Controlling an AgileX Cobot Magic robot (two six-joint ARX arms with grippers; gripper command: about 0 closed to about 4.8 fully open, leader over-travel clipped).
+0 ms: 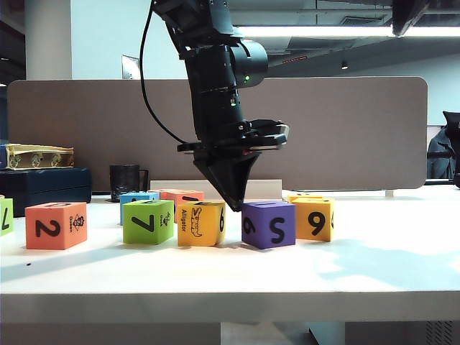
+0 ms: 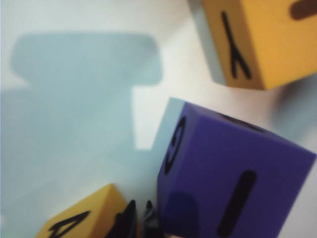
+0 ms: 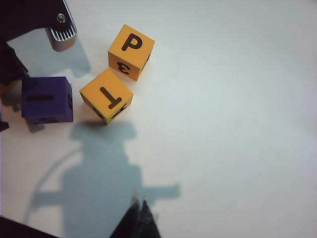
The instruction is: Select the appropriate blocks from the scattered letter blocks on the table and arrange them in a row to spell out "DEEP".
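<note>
Along the table (image 1: 374, 273) stand a red-orange "2" block (image 1: 55, 225), a green "7" block (image 1: 148, 221), a yellow alligator block (image 1: 200, 223), a purple block (image 1: 268, 223) and a yellow "9" block (image 1: 313, 218). My left gripper (image 1: 234, 207) points down at a slant into the gap between the alligator block (image 2: 84, 218) and the purple block (image 2: 233, 173). Its jaws (image 2: 140, 218) are shut on nothing. My right gripper (image 3: 140, 210) hangs shut and empty high above the table. Below it lie a yellow "P" block (image 3: 131, 51), a yellow "T" block (image 3: 106, 95) and the purple block (image 3: 47, 99).
Behind the row sit a blue block (image 1: 138, 197) and an orange block (image 1: 180, 195); a green block (image 1: 4, 214) shows at the left edge. A black mug (image 1: 125, 182) and stacked boxes (image 1: 43, 185) stand at the back left. A grey partition (image 1: 345, 129) closes the far side.
</note>
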